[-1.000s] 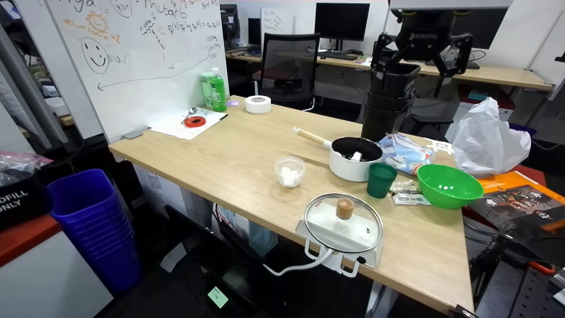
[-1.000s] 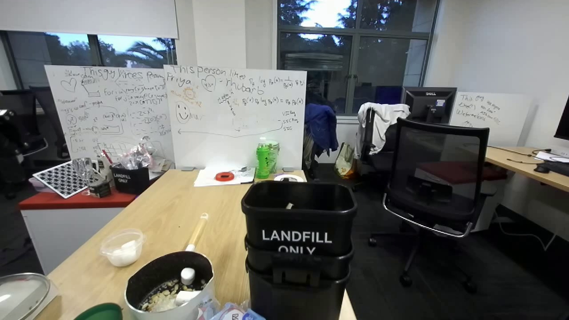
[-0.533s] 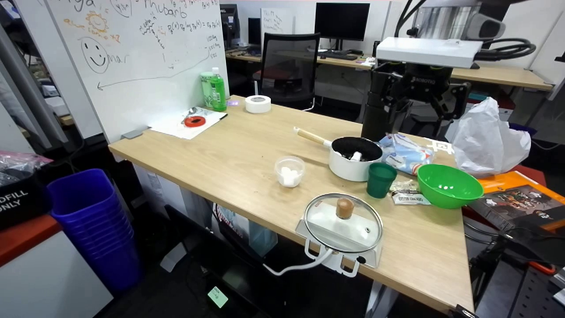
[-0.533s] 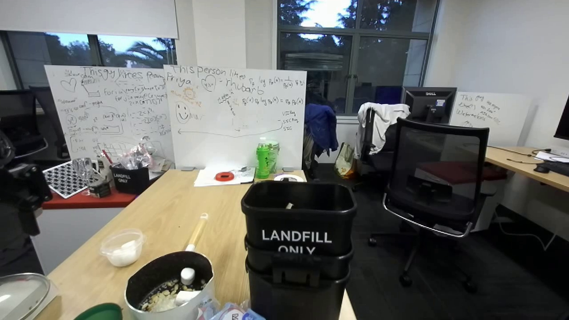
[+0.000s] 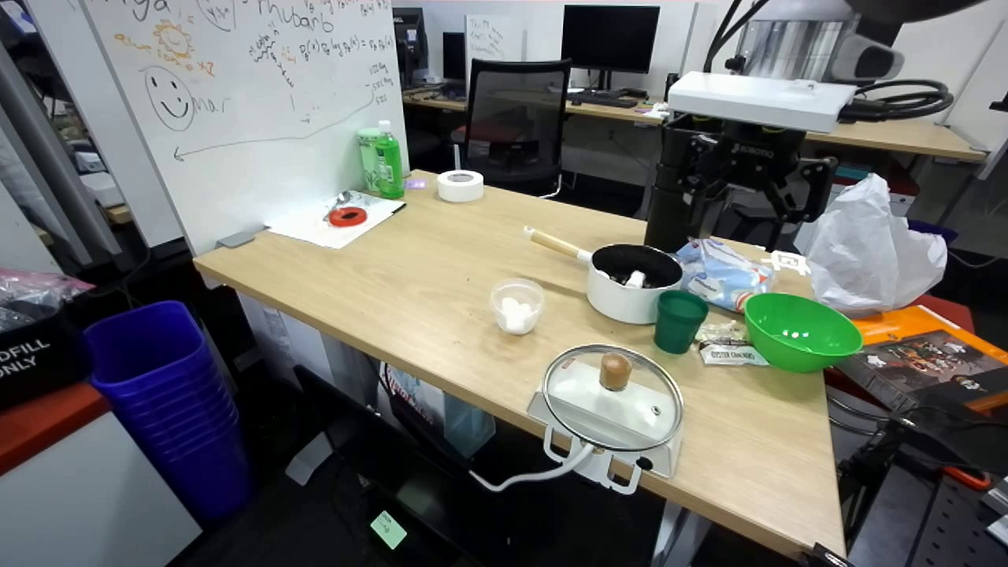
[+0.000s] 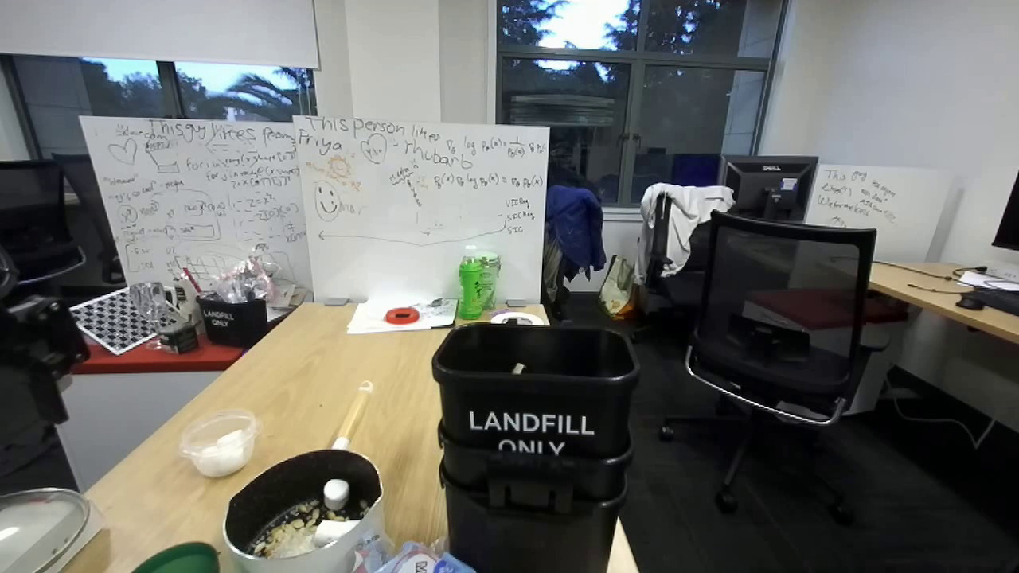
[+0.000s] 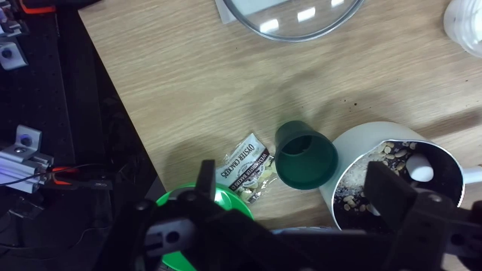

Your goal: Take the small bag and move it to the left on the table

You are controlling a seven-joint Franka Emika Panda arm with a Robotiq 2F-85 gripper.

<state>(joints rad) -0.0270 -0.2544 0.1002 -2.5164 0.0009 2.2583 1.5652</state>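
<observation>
The small bag is a clear and white oyster crackers packet [image 5: 731,344] lying flat on the light wood table [image 5: 409,260], between the dark green cup and the green bowl. In the wrist view the packet [image 7: 246,165] lies partly beside the bowl's rim; its print is readable. It is not visible in the exterior view with the bins in front. My gripper [image 5: 740,216] is open and empty, well above the table near its far right side. In the wrist view the gripper [image 7: 292,167] has its fingers wide apart, with the packet between them in the picture, nearer the left finger.
Close to the packet stand the green cup [image 5: 680,321], the green bowl [image 5: 802,335] and the white pot [image 5: 626,303]. A blue-white plastic pack [image 5: 720,272] and black bins [image 6: 533,430] are behind. The glass lid [image 5: 610,402] and egg tub [image 5: 516,307] are on the table.
My gripper has come down from higher up, mostly in the first half second, then shifted only slightly. It stays open. The objects on the table have not moved.
</observation>
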